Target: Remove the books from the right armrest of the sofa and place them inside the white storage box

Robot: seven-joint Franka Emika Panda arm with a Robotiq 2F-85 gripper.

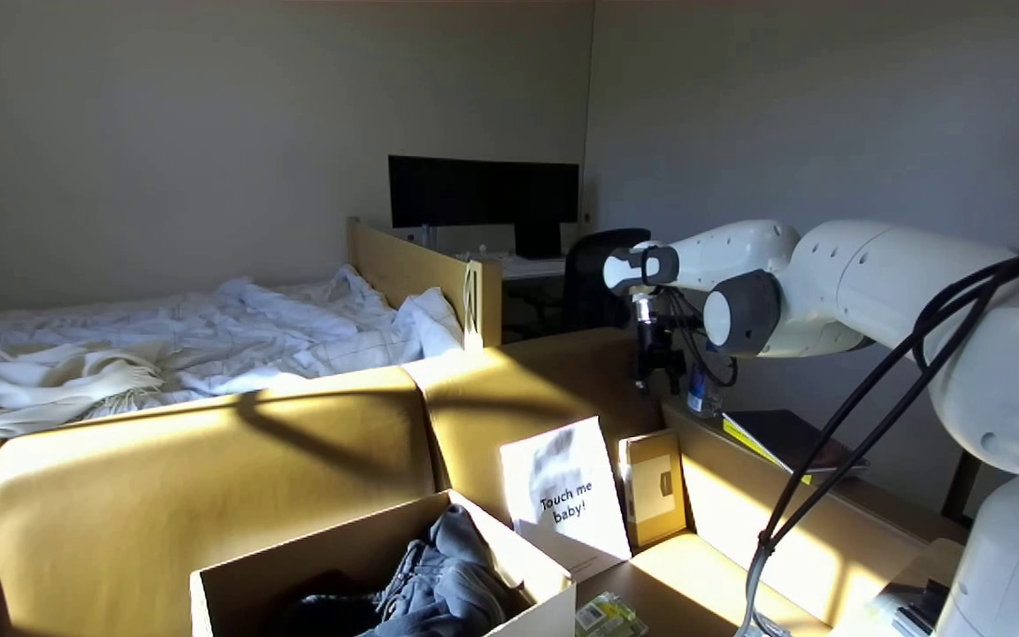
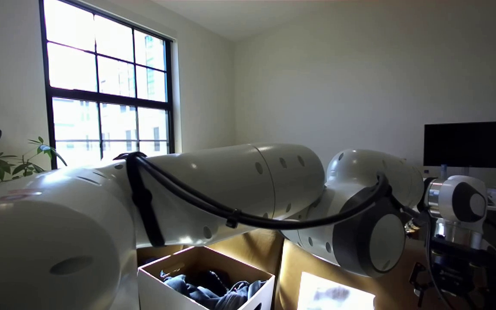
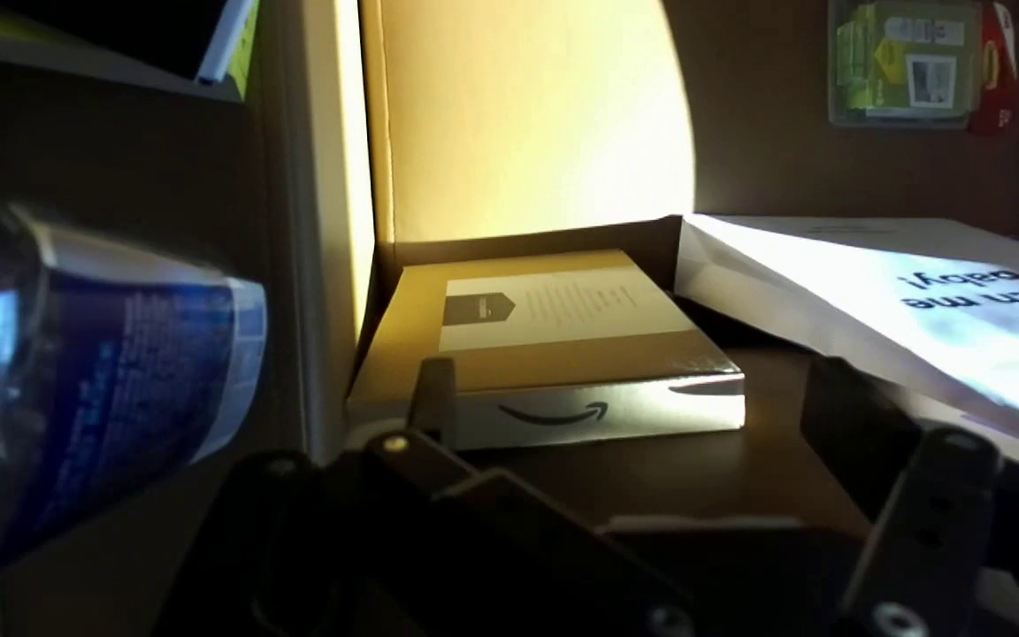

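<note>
The books [image 1: 784,438], dark-covered with yellow edges underneath, lie on the right armrest [image 1: 885,513] of the tan sofa [image 1: 209,478]. In the wrist view part of the books [image 3: 120,40] shows at the top left corner. The white storage box [image 1: 555,612] stands on the sofa with dark clothing inside; it also shows in an exterior view [image 2: 162,295]. My gripper [image 1: 658,380] is in the air by the sofa back, near the armrest's far end and apart from the books. In the wrist view its fingers [image 3: 633,389] are spread with nothing between them.
A clear bottle [image 1: 702,394] with a blue label stands on the armrest beside the gripper, close in the wrist view [image 3: 138,372]. A brown box [image 1: 655,487] and a white "Touch me baby!" bag [image 1: 563,495] lean on the sofa back. A plastic package [image 1: 609,617] lies on the seat.
</note>
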